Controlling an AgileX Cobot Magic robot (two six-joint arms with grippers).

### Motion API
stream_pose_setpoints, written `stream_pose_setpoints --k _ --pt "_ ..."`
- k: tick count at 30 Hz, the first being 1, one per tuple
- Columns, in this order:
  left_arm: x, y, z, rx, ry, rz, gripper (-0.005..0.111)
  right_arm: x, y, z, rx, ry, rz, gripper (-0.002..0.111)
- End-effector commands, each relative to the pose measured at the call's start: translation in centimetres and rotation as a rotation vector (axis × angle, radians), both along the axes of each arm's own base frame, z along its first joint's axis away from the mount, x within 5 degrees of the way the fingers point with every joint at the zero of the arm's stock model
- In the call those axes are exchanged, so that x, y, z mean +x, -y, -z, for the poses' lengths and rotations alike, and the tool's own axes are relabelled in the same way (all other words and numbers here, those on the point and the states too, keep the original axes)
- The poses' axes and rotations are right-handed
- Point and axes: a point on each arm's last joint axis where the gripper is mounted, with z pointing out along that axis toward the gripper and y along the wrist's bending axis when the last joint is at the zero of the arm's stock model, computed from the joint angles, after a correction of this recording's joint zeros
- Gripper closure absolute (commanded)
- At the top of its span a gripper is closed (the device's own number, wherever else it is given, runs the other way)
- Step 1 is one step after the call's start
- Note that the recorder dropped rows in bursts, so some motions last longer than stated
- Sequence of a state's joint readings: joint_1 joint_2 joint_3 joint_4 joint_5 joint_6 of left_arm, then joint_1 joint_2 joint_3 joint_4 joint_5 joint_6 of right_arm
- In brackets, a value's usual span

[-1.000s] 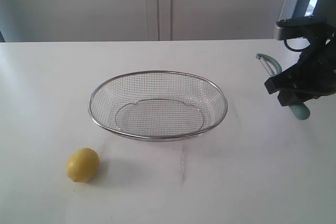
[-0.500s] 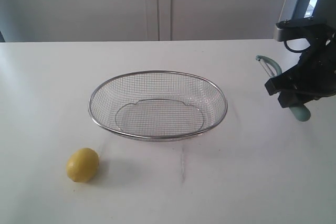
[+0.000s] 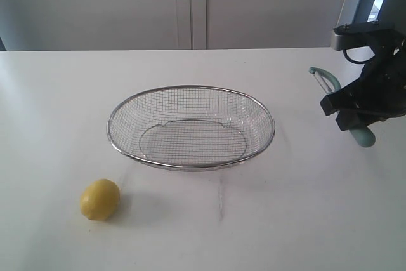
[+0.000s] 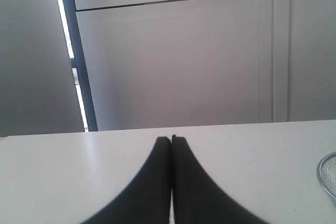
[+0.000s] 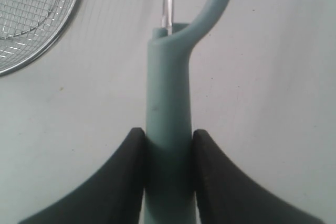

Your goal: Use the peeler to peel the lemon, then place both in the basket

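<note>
One slim teal-handled peeler (image 5: 167,85), gripped by right pincer (image 5: 168,134).

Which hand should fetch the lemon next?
Probably the left hand: it is shut and empty, and the small oval yellow lemon lies on its side. The right hand grips the teal-handled metal-bladed peeler.

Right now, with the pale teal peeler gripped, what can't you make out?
Pale teal-handled peeler: the right wrist view's top edge cuts off the blade head; in the exterior view the right gripper covers mid-handle.
Small yellow lemon: any sticker is too small or turned away, exterior view.
Left gripper: outside the exterior frame; left wrist view shows only its fingertips.
</note>
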State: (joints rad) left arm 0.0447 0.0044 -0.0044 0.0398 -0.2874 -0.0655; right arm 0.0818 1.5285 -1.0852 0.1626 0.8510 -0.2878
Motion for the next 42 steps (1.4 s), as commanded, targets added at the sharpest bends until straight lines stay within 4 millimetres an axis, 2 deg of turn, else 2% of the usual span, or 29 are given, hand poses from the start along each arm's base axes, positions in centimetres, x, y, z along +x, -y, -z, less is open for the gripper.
stream_pose_setpoints --k 1,13,17,24,30,34,42 --pt "-0.1 0.0 -0.2 -0.008 0.038 -0.002 0.107 -0.1 0.0 -0.3 0.003 0.017 0.003 0.108" --pt "-0.1 0.0 -0.4 -0.009 0.064 -0.003 0.107 -0.1 0.0 -0.4 0.004 0.02 0.004 0.108" --pt "-0.1 -0.1 -0.3 -0.07 0.048 0.004 0.107 0.0 0.0 -0.4 0.004 0.026 0.004 0.108" --pt "-1.1 0.2 -4.1 -0.073 -0.121 0.023 0.107 0.0 0.0 -0.4 0.004 0.024 0.004 0.108" --pt "-0.9 0.4 -7.3 -0.063 -0.321 0.034 0.107 -0.1 0.0 -0.3 0.003 0.018 0.003 0.108" --pt "-0.9 0.4 -8.1 -0.007 -0.434 0.043 0.107 -0.1 0.0 -0.3 0.003 0.018 0.003 0.108" --pt "-0.8 0.7 -8.9 0.027 -0.52 0.099 0.107 -0.1 0.0 -0.3 0.003 0.018 0.003 0.108"
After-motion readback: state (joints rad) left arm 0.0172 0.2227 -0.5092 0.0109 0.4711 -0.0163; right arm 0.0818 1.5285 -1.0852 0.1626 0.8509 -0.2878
